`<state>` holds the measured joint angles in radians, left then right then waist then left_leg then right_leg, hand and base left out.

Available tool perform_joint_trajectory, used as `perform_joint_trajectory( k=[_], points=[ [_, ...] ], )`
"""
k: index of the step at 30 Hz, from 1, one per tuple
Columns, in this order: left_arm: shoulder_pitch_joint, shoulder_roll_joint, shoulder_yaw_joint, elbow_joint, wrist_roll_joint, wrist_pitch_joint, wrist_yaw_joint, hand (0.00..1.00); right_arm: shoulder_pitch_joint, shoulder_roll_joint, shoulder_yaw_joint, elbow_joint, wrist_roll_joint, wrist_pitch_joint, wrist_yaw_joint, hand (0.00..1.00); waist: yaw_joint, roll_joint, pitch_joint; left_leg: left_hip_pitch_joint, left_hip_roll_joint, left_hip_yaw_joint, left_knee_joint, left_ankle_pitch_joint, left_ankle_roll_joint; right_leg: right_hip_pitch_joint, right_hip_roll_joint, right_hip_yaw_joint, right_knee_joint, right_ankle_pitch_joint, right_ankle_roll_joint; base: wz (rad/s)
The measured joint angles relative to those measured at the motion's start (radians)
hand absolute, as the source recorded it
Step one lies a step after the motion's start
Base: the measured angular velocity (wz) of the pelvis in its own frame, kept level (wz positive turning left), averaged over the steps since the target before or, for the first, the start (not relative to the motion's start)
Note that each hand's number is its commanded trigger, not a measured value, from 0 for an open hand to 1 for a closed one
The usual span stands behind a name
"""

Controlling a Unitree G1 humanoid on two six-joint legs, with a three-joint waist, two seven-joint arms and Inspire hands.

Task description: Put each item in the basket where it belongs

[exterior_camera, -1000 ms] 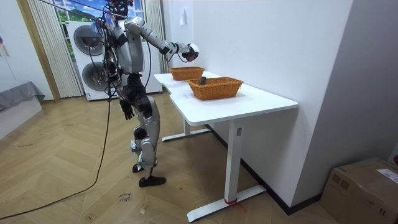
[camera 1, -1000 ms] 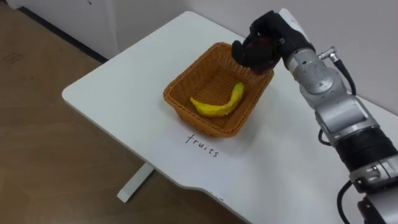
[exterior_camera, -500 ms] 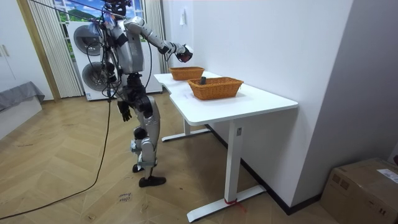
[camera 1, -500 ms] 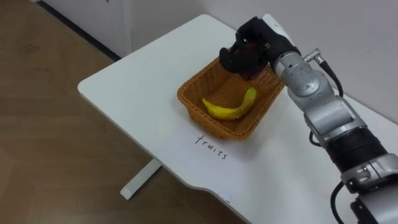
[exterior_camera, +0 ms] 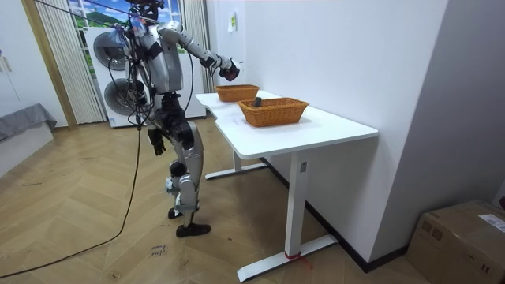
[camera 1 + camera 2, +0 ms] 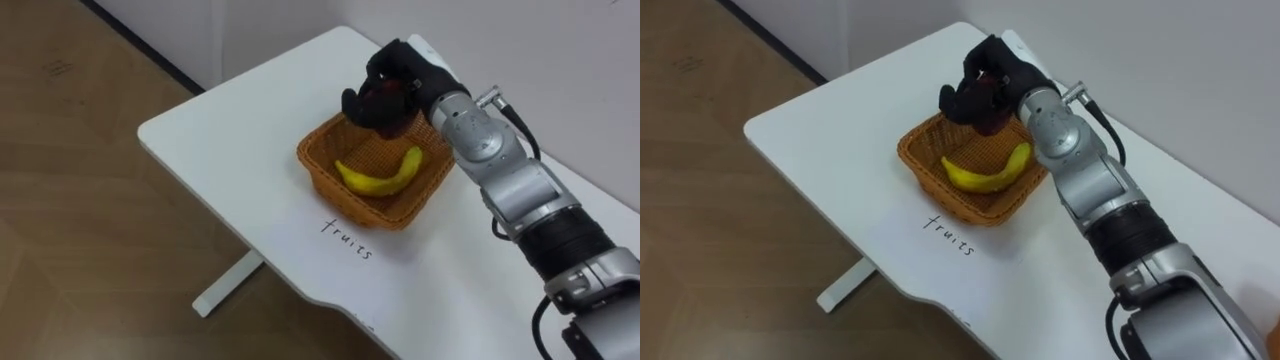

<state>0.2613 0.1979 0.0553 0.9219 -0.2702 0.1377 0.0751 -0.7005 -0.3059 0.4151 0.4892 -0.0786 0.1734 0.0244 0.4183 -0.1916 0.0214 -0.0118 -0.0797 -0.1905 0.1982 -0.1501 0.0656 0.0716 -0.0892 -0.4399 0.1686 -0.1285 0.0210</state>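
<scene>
Wood herringbone floor (image 5: 63, 181) all through the room, white walls, and white washing machines (image 5: 110, 49) stacked back by the curtained window. Two white rectangular desks stood end to end along the wall. In the room view, the near white desk (image 5: 331, 126) carried a tan wicker basket (image 5: 274, 113) with a small dark item (image 5: 256, 101) sticking up in it, too small to make out. A brown cardboard box (image 5: 461, 237) sat on the floor at the room view's right. The robot stood upright at the far white desk (image 6: 230, 150), right arm stretched out over it. On that desk sat an orange-brown rectangular wicker basket (image 6: 322, 183). The black right hand (image 6: 405, 75) was up above that basket's far end, clear of the rim going by the room view. The left hand (image 5: 158, 143) hung down by the robot's hip, too small there to tell how it was set. A curved yellow banana (image 6: 380, 178) lay on the basket's bottom. The dark red round fruit (image 6: 380, 100) was wrapped in the right hand's curled fingers, so it was up in the hand and not in the basket. A little handwritten label (image 6: 347, 238) sat on the tabletop just in front of the basket.
</scene>
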Motion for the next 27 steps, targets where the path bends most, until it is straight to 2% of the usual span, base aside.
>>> perform_joint_trajectory(
  k=[19, 27],
  points=[
    [-0.007, 0.003, -0.001, 0.0, 0.001, 0.007, -0.001, 0.0, -0.001, -0.001, -0.002, 0.013, -0.001, -0.001, -0.013, 0.0, -0.004, -0.003, -0.0012, 0.0, 0.0, 0.001, 0.0, 0.0, 0.0, -0.002, 0.0, 0.006, 0.0, -0.001, 0.001, 0.0],
    [-0.01, 0.007, -0.001, 0.001, 0.001, 0.007, 0.001, 0.0, -0.001, -0.001, -0.002, 0.017, -0.001, -0.001, -0.014, 0.0, -0.007, -0.01, 0.0009, 0.001, 0.0, 0.001, -0.001, 0.0, 0.0, 0.001, 0.0, 0.004, 0.0, -0.001, 0.001, 0.0]
  ],
)
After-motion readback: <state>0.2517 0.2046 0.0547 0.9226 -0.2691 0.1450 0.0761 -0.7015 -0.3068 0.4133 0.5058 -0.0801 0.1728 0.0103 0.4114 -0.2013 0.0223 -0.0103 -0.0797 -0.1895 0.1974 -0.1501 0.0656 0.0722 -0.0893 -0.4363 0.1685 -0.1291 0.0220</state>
